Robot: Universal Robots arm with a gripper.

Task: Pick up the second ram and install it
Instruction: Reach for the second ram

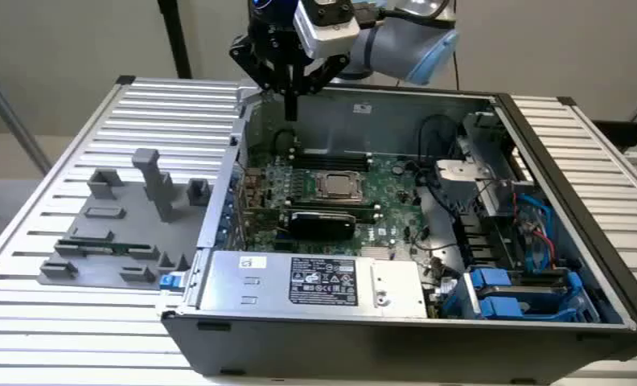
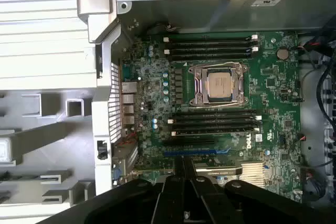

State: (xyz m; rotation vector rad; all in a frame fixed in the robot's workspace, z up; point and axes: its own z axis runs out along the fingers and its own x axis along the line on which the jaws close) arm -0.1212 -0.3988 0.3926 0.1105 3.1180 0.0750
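Gripper (image 1: 292, 111) hangs over the case's (image 1: 404, 112) far corner on the exterior view's left, fingers (image 2: 173, 198) pressed together with nothing between them; the ram (image 1: 104, 245) sits in the fixture's holders, near the fixture's (image 1: 125, 217) near edge, well apart from the gripper

A slatted table (image 1: 71, 338) bears an open computer case (image 1: 404, 347) and grey fixture (image 1: 109, 227).

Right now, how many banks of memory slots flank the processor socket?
2. One bank sits between the processor socket and the exterior view's far case wall; the other on the socket's opposite side.
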